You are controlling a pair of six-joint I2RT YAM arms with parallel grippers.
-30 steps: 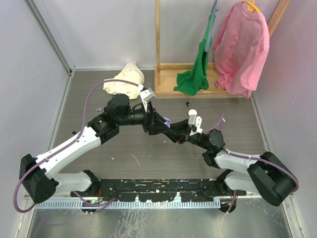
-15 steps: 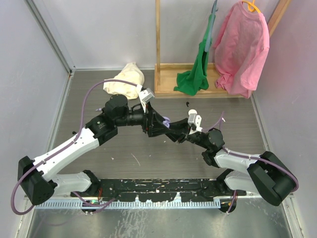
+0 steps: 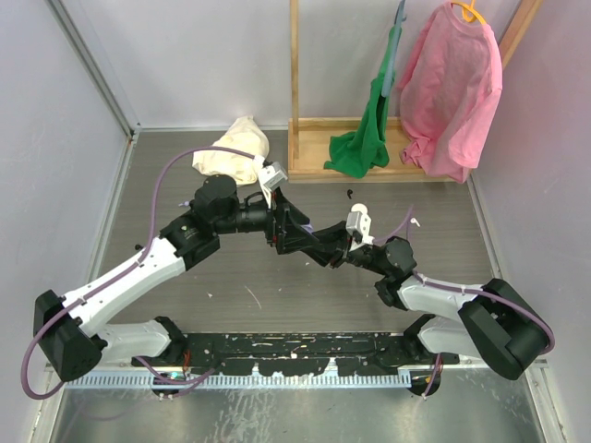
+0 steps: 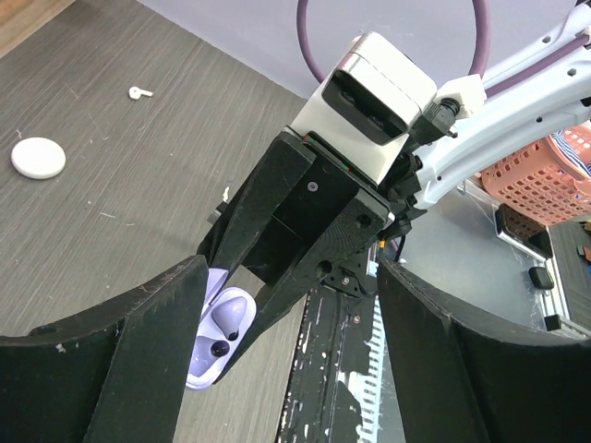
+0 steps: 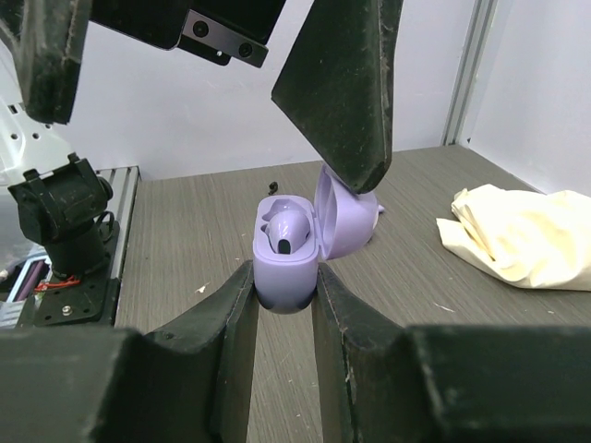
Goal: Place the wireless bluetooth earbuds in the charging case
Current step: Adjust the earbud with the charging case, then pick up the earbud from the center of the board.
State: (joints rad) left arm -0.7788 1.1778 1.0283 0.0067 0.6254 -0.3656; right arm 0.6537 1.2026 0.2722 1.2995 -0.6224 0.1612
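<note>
Right wrist: right gripper (image 5: 283, 288) snug around open lilac charging case (image 5: 288, 247).

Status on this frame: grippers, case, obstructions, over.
Right gripper shut on charging case, lid open, purple earbud seated. Left gripper open, one finger at the lid. White earbud loose on table.

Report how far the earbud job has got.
Done: charging case open, one earbud seated. In hand: right gripper clamps the case; left gripper open beside its lid, holding nothing. Left: a white earbud lies on the table, possibly the second one.
</note>
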